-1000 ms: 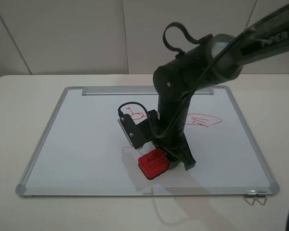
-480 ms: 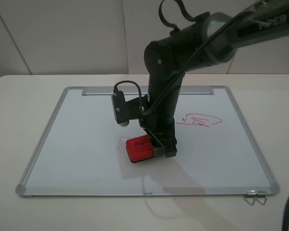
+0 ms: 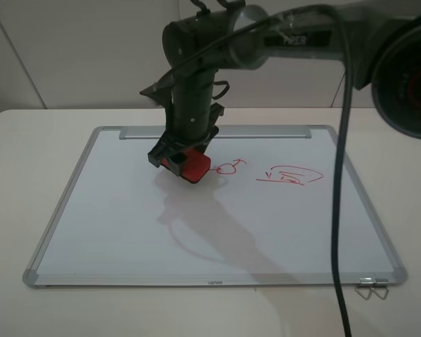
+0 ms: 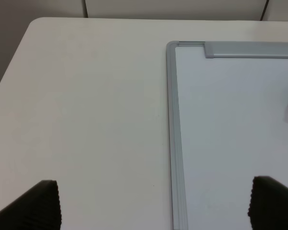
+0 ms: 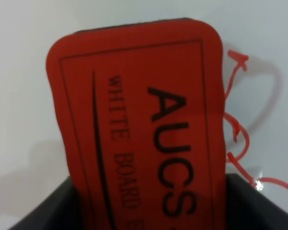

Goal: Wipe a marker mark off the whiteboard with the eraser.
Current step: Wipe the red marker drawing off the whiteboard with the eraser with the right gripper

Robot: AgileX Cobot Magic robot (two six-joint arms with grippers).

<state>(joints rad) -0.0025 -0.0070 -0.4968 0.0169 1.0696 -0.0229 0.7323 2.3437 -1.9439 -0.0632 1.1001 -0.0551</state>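
Observation:
The whiteboard (image 3: 112, 225) lies flat on the table. My right gripper (image 3: 174, 157) reaches across the middle and is shut on the red eraser (image 3: 191, 166), which hangs tilted at the board surface; I cannot tell whether it touches. The marker mark (image 3: 229, 167), a small red spectacle-like doodle, sits just right of the eraser. In the right wrist view the eraser (image 5: 139, 129) with "AUCS" lettering fills the frame between dark fingers (image 5: 38, 215), and the marker mark (image 5: 240, 134) runs along its edge, partly hidden. The left gripper (image 4: 156, 206) is open, held high and facing the whiteboard (image 4: 230, 120) frame's left edge.
A red scribbled wedge outline (image 3: 291, 175) lies on the board's right half. The grey tray bar (image 3: 266, 132) runs along the far edge. A metal binder clip (image 3: 370, 288) sits off the front right corner. The right arm and its cable arch over the board's far side.
The right gripper carried the eraser from the board's front centre toward the far side and leftward, turning its wrist. It now sits just left of the marker mark, which shows again.

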